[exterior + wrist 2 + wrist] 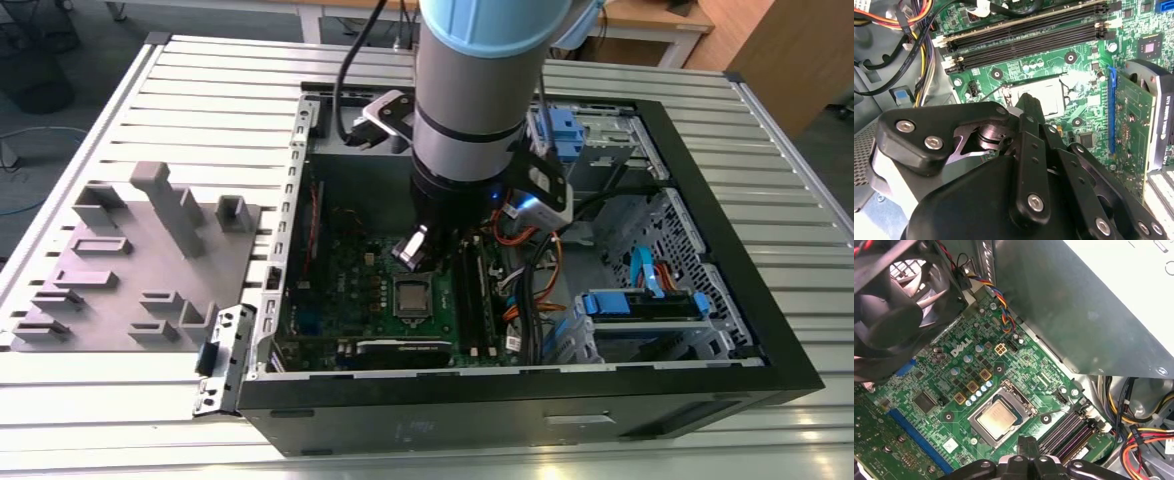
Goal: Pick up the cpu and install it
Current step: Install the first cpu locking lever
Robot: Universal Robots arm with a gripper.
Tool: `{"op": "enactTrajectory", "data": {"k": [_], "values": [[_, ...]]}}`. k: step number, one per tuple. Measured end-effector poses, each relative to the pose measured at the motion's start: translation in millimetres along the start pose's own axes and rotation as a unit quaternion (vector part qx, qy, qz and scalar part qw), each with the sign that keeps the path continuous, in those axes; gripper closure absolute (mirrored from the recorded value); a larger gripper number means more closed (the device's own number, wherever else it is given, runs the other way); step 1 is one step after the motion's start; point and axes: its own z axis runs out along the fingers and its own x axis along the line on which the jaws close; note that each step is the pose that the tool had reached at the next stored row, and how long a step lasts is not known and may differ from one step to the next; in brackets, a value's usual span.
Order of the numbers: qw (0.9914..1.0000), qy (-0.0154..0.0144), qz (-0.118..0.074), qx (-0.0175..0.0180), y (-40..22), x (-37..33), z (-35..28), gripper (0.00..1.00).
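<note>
First wrist view: cpu (996, 418) lies flat within silver socket frame (1016, 397) on green motherboard (939, 385); gripper (1026, 450) poised just above, empty, fully shut.

One arm carries one tool (1029, 107), seen from behind in the second wrist view. Below its tip lies one cpu (995, 417), seated in one silver socket frame (1015, 394) on one green circuit board (966, 367). Beside the tool, past the socket, run four long memory slots (1024, 37). One black fan (891, 305) hangs off to the tool's side above the board, and one expansion card (1131, 135) stands upright next to the socket. All of it sits in one open computer case (527, 400), which rests on one slatted bench (200, 90) along with one grey fixture plate (134, 265) bearing several grey blocks.
</note>
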Motion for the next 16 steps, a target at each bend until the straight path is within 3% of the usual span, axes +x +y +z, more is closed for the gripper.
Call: {"op": "enactTrajectory", "data": {"k": [16], "values": [[1.00000,0.0001,0.000,-0.0001,-3.4,-3.2,0.1,0.89]]}}
